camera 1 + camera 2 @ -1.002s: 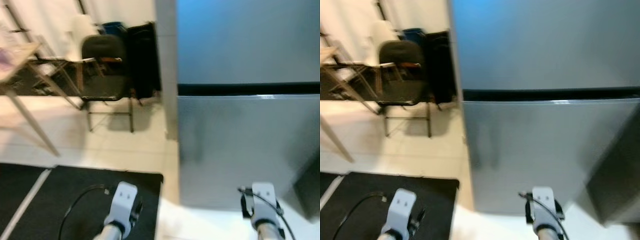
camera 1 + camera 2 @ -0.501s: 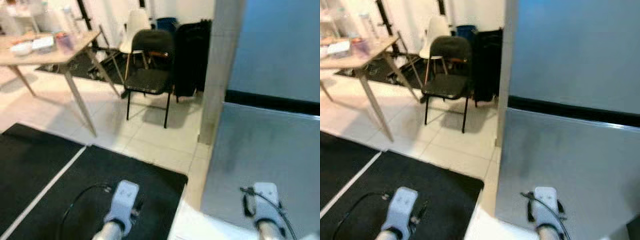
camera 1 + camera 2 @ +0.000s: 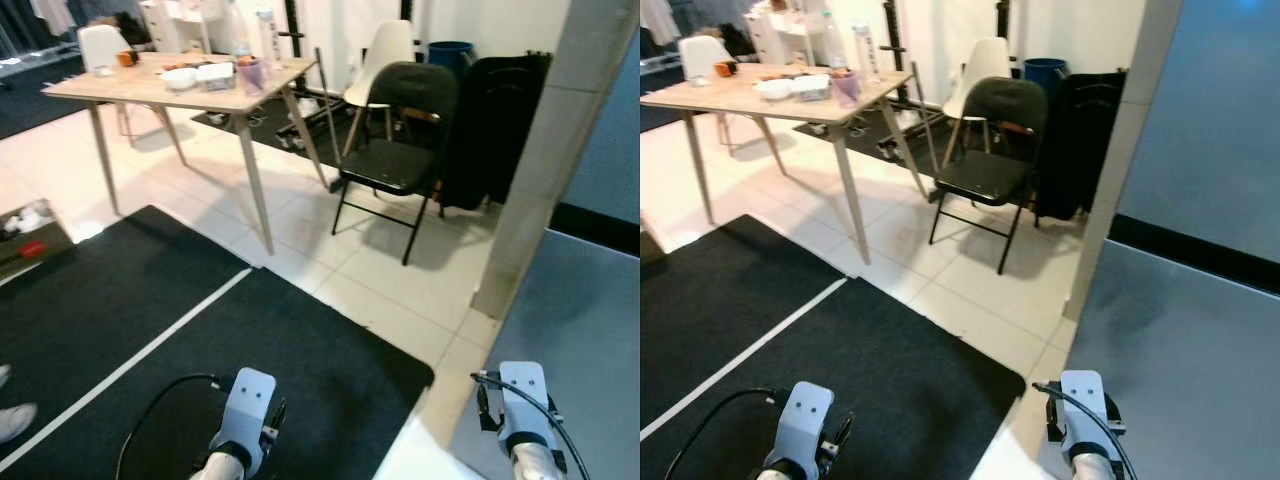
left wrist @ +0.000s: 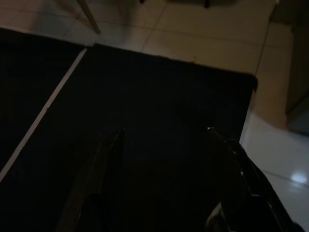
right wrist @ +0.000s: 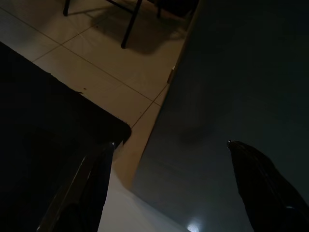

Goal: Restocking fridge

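Note:
The grey fridge [image 3: 1185, 345] stands at the right with both doors closed, a dark seam between its lower and upper door [image 3: 1225, 130]. Both arms hang low in front of me, the left wrist [image 3: 246, 408] over the black mat and the right wrist [image 3: 522, 402] against the fridge's lower door. In the left wrist view the left gripper [image 4: 164, 130] is open over the mat with nothing between its fingers. The right gripper [image 5: 171, 144] is open too, empty, over the mat's corner and the fridge's foot.
A wooden table [image 3: 150, 92] with bowls, a cup and a bottle stands at the far left. A black folding chair [image 3: 398, 135], a white chair [image 3: 386, 48], a black bag [image 3: 497, 125] and a tiled pillar [image 3: 548, 150] are beside the fridge. A black mat [image 3: 190, 330] covers the floor.
The whole view has swung left: the fridge has slid to the right edge while the table, chairs and mat have come into view. Both arms keep the same low pose.

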`<state>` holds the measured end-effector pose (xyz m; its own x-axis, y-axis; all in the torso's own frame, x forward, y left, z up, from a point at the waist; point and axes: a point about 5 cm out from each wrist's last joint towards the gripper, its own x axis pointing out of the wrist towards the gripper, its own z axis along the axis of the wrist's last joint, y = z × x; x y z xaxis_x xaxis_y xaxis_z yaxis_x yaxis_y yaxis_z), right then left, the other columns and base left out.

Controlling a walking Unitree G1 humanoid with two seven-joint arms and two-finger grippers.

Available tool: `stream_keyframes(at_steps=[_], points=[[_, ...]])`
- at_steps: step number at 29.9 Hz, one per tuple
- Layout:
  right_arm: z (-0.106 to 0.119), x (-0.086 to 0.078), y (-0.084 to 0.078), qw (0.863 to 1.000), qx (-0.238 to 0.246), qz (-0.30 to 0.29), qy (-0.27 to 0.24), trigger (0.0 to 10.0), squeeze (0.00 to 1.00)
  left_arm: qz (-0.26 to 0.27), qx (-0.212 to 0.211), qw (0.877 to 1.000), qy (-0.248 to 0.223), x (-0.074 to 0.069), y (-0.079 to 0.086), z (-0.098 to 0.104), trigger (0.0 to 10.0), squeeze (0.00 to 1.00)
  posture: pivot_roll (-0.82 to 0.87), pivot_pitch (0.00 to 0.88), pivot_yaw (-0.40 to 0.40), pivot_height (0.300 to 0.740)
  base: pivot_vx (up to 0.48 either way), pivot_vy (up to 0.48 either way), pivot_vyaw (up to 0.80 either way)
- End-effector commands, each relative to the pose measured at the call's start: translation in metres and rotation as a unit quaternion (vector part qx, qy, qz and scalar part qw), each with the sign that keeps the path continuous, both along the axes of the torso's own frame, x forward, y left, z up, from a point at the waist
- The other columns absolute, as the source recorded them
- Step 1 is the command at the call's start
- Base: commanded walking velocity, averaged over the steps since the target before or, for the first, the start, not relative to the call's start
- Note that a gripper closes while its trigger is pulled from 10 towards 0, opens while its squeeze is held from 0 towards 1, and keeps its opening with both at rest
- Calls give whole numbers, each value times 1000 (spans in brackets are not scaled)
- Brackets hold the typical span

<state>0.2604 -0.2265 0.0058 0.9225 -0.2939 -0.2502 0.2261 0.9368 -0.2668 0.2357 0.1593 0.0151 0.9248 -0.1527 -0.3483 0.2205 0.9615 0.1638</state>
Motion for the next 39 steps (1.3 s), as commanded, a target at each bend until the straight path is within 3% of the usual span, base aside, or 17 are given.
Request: stream_keyframes(at_steps=[1,39], points=[[-3,0,5,1000,2,7,6,10000,0,6,8,1000,15,-6,5,-6,10000,0,-73,106,35,740,0,0,788],[-3,-1,4,1000,5,4,7,10000,0,6,8,1000,19,-6,3,-7,10000,0,-74,108,35,740,0,0,745]])
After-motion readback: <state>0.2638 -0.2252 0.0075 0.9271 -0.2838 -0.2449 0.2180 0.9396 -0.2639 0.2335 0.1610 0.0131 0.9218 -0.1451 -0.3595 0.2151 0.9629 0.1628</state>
